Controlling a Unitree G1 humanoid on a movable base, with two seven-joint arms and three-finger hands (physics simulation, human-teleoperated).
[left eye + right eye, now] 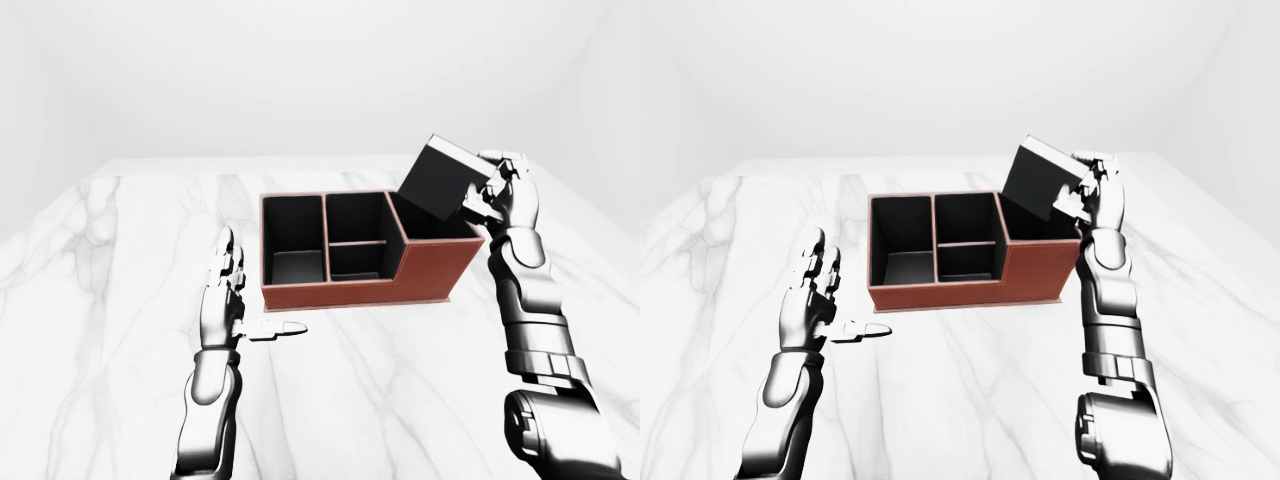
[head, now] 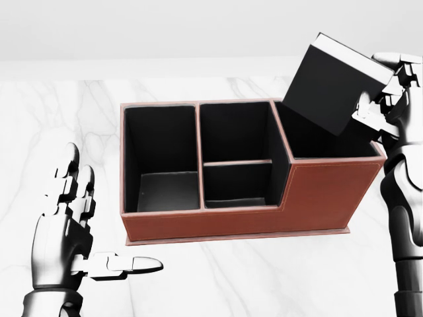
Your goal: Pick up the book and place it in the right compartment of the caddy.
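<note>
The right hand [image 2: 386, 99], raised, clamps the tilted book [image 2: 334, 82] above the caddy's [image 2: 251, 218] right compartment, while the left hand [image 2: 69, 218] stands upright, fingers spread.

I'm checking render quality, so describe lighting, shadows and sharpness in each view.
Head view: flat, even light, everything sharp; the caddy insides are near black, and the book cover shows no detail. Left-eye and right-eye views: same soft light, no blur, only a faint shadow under the caddy; the right robot hand shows bright highlights.

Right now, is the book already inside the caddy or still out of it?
Still out. The book is tilted, held by the right hand above the right compartment of the caddy.
</note>
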